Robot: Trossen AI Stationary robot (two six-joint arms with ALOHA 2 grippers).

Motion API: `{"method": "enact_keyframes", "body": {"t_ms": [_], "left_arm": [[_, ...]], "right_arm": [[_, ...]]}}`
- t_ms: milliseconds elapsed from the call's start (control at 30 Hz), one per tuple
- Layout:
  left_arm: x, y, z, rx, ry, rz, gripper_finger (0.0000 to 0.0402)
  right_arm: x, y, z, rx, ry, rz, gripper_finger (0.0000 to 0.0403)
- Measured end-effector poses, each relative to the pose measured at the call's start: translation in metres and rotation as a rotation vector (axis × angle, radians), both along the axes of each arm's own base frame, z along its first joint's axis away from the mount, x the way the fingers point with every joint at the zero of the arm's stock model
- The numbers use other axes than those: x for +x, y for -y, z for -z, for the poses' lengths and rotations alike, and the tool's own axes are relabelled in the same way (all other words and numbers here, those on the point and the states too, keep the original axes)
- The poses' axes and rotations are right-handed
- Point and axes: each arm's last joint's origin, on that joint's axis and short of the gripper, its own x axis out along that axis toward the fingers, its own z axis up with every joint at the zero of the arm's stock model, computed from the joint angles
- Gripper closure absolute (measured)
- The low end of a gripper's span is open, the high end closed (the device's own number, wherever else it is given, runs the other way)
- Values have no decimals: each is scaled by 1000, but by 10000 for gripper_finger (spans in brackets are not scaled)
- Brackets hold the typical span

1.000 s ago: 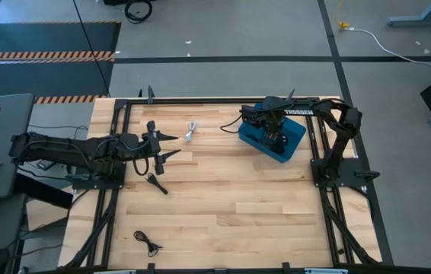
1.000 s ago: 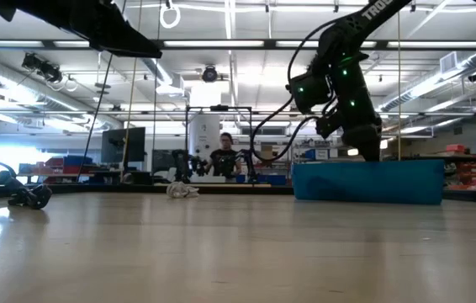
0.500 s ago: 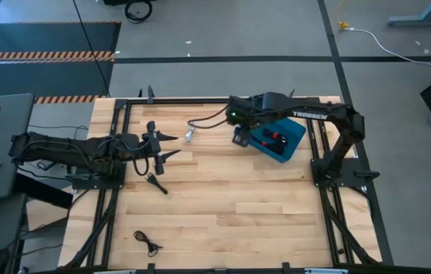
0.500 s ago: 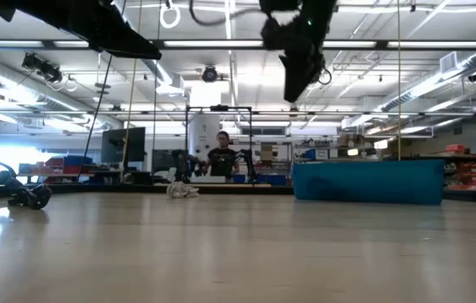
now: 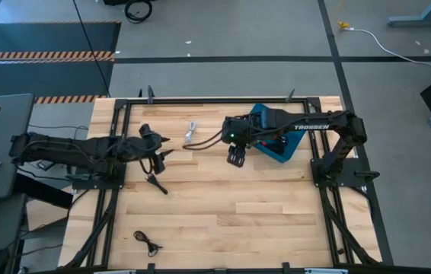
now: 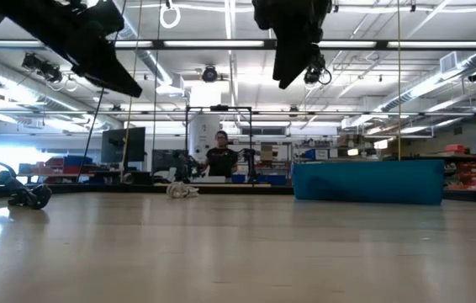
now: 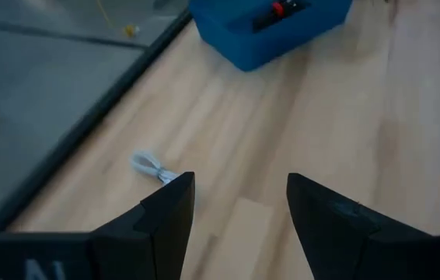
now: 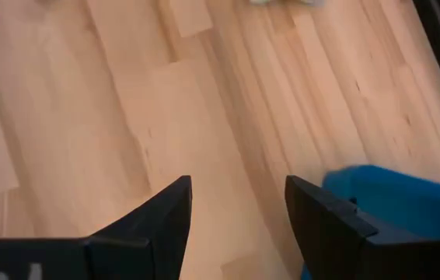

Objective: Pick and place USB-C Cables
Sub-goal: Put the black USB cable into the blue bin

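The white cable bundle lies on the table near the far edge, between the two grippers; it also shows in the left wrist view and the low view. A black cable lies just nearside of my left gripper, which hangs open above the table. Another black cable rests near the table's near edge. My right gripper hovers open over bare wood, left of the blue bin. In the bin a black bundle with a red tie shows.
The blue bin sits by the far right corner, partly under the right arm. A black frame rail runs along the table's edges. Bare wood spreads over the middle and the near right. A person stands in the room beyond.
My right gripper has risen out of the blue bin and swung toward the table's left and near side, ending above bare wood left of the bin. My left gripper has tipped downward and turned a little. The cables on the table have stayed in place.
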Motion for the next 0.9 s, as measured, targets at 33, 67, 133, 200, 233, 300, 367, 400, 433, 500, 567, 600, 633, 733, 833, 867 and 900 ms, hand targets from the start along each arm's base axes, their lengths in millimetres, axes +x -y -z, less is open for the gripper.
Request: {"method": "enact_keyframes", "body": {"t_ms": [33, 67, 133, 200, 233, 300, 367, 400, 433, 500, 567, 600, 633, 733, 833, 867, 900], "left_arm": [[0, 1, 1, -26, 1, -8, 189], [-1, 2, 2, -45, -2, -4, 189], [-1, 7, 3, -94, 2, 44, 189], [-1, 13, 3, -154, -5, 133, 189], [-1, 16, 3, -185, -9, 186, 189], [-3, 24, 6, -227, -43, 276, 189], [-6, 30, 10, -243, -101, 318, 189], [-9, 33, 11, -253, -138, 330, 189], [-12, 36, 11, -251, -185, 343, 189], [-16, 41, 5, -237, -268, 362, 189], [-19, 45, -5, -202, -338, 363, 189], [-19, 48, -12, -181, -373, 364, 189], [-19, 50, -19, -161, -397, 366, 189], [-14, 56, -31, -121, -503, 373, 189], [-6, 64, -23, -87, -659, 400, 189], [-4, 66, -17, -73, -716, 412, 189], [-1, 68, -11, -58, -771, 422, 189]], "right_arm": [[1, -3, 0, -7, 3, -19, 191], [1, -5, 0, -12, 5, -36, 192], [1, -10, 0, -21, 1, -67, 192], [1, -14, 0, -27, -1, -93, 192], [1, -16, 0, -32, -3, -108, 192], [1, -20, 0, -42, -7, -140, 192], [1, -24, 0, -46, -13, -162, 192], [1, -26, 0, -47, -17, -171, 192], [1, -28, 0, -50, -19, -183, 192], [0, -32, 0, -56, -21, -208, 192], [0, -36, 0, -64, -21, -233, 192], [1, -38, 0, -69, -20, -241, 192], [1, -39, 0, -74, -19, -248, 192], [1, -40, -1, -80, -10, -260, 192], [2, -40, -1, -83, -2, -261, 192], [3, -40, -1, -83, 0, -261, 192], [2, -40, -1, -83, -1, -262, 192]]}}
